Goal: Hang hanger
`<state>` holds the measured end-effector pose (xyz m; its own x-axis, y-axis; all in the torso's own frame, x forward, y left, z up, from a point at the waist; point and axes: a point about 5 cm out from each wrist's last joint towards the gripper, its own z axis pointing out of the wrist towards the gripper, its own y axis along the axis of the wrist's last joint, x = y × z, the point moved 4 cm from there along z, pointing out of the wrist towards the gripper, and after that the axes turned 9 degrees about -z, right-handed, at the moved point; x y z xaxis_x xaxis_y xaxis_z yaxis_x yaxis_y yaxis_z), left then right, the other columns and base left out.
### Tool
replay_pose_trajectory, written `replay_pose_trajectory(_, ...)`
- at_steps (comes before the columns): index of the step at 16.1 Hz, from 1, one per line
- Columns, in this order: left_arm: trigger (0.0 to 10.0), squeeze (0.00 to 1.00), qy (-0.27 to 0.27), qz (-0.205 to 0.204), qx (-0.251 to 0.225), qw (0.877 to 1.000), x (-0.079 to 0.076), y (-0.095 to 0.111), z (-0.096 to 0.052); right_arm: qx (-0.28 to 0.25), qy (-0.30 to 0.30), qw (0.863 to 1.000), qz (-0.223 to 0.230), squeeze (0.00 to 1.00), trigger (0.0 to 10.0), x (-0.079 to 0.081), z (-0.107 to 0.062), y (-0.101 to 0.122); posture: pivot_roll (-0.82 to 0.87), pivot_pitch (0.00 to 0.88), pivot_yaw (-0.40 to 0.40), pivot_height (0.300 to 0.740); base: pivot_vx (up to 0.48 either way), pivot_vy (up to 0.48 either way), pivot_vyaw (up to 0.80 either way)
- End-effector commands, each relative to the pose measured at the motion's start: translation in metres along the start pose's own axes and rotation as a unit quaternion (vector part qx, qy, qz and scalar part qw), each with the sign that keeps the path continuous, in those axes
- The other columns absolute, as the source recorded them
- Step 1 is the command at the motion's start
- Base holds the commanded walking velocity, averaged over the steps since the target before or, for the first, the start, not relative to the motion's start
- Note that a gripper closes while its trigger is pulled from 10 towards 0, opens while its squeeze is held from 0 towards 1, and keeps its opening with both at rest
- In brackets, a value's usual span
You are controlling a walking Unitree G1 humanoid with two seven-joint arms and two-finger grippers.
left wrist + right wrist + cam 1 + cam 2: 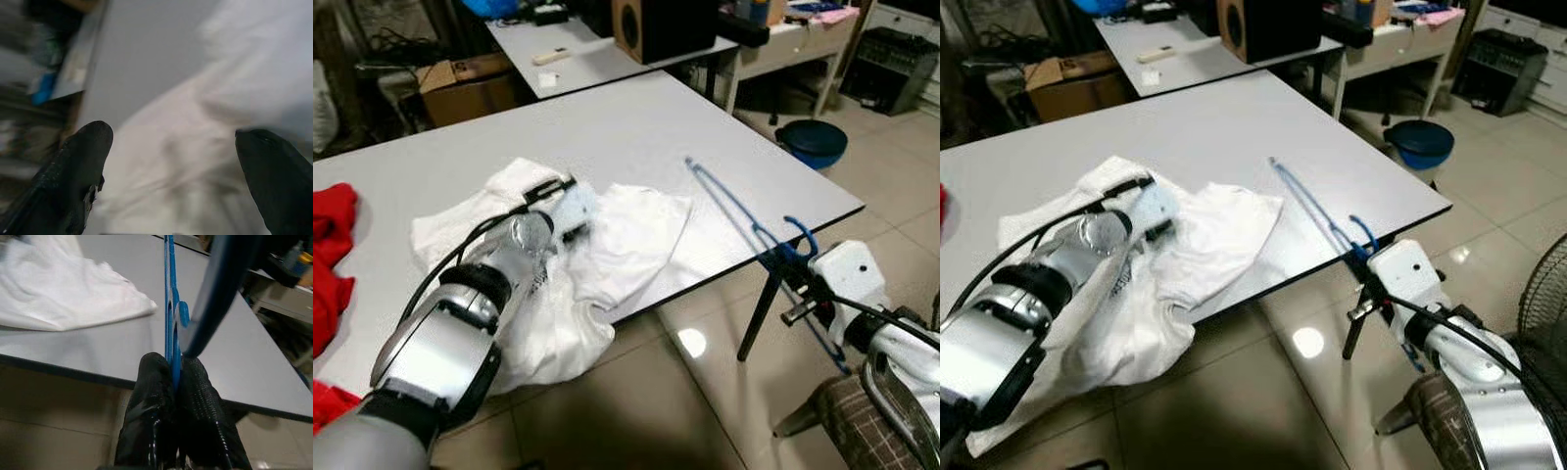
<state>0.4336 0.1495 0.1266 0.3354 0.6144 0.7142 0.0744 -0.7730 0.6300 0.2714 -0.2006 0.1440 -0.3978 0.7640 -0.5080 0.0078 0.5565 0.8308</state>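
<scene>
A blue wire hanger [734, 211] is held up slanted over the grey table [607, 117] near its front right corner, its hook end sticking past the edge. My right gripper [790, 262] is shut on the hanger near the hook, and the right wrist view shows the fingers [156, 396] pinching the blue wire [168, 308]. A crumpled white garment [636, 235] lies on the table and droops over the front edge. My left gripper [587, 223] is low over this garment, and its fingers [78, 166] stand open above the white cloth [195, 137].
Red cloth [328, 255] lies at the table's left edge. Behind stands a second table [578, 59] with a speaker [661, 24], and beside it a cardboard box [465, 83]. A blue bin [813, 142] and a fan [1542, 294] stand on the tiled floor at right.
</scene>
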Motion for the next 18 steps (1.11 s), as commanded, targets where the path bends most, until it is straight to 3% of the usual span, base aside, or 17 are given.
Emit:
replay_pose_trajectory(1,10.0,0.0,0.051,0.001,0.015,0.999,0.018,-0.007,-0.002,-0.01,-0.016,1.0,-0.003,0.0,10.0,-0.005,0.002,0.005,-0.13,0.0,0.114,0.74,0.0,0.0,0.0)
replay_pose_trajectory(3,10.0,0.0,0.086,-0.021,0.002,0.996,0.036,-0.004,-0.004,-0.015,-0.022,1.0,-0.004,0.0,10.0,-0.004,0.004,0.008,-0.15,0.0,0.129,0.74,0.0,0.0,0.0)
replay_pose_trajectory(4,10.0,0.0,0.058,-0.104,-0.029,0.992,0.037,0.006,-0.003,-0.021,-0.023,1.0,-0.001,0.0,10.0,-0.003,0.004,0.011,-0.16,0.0,0.137,0.74,0.0,0.0,0.0)
replay_pose_trajectory(5,10.0,0.0,-0.002,-0.194,-0.069,0.979,0.034,0.017,-0.004,-0.031,-0.017,0.999,0.007,0.0,10.0,0.0,0.002,0.015,-0.16,0.0,0.149,0.74,0.0,0.0,0.0)
replay_pose_trajectory(6,10.0,0.0,-0.036,-0.246,-0.09,0.964,0.032,0.021,-0.006,-0.037,-0.013,0.999,0.011,0.0,10.0,0.002,0.001,0.018,-0.17,0.0,0.151,0.74,0.0,0.0,0.0)
replay_pose_trajectory(8,10.0,0.0,-0.043,-0.33,-0.113,0.936,0.037,0.015,-0.011,-0.03,-0.027,0.999,0.023,0.0,10.0,0.006,0.002,0.017,-0.16,0.0,0.15,0.74,0.0,0.0,0.0)
replay_pose_trajectory(9,10.0,0.0,-0.035,-0.354,-0.125,0.926,0.035,0.009,-0.016,-0.032,-0.038,0.998,0.035,0.0,10.0,0.01,0.002,0.02,-0.16,0.0,0.14,0.74,0.0,0.0,0.0)
replay_pose_trajectory(12,10.0,0.0,-0.026,-0.36,-0.159,0.919,0.018,0.002,-0.033,-0.032,-0.071,0.995,0.058,0.0,10.0,0.015,0.003,0.023,-0.14,0.0,0.12,0.74,0.0,0.0,0.0)
replay_pose_trajectory(16,10.0,0.0,-0.015,-0.399,-0.186,0.898,-0.007,-0.004,-0.067,-0.009,-0.105,0.988,0.11,0.0,10.0,0.027,0.006,0.012,-0.11,0.0,0.089,0.74,0.0,0.48,-0.16)
replay_pose_trajectory(18,10.0,0.0,-0.012,-0.398,-0.159,0.904,-0.027,-0.016,-0.088,-0.011,-0.095,0.989,0.114,0.0,10.0,0.034,0.005,0.014,-0.11,0.0,0.075,0.74,0.0,0.48,-0.31)
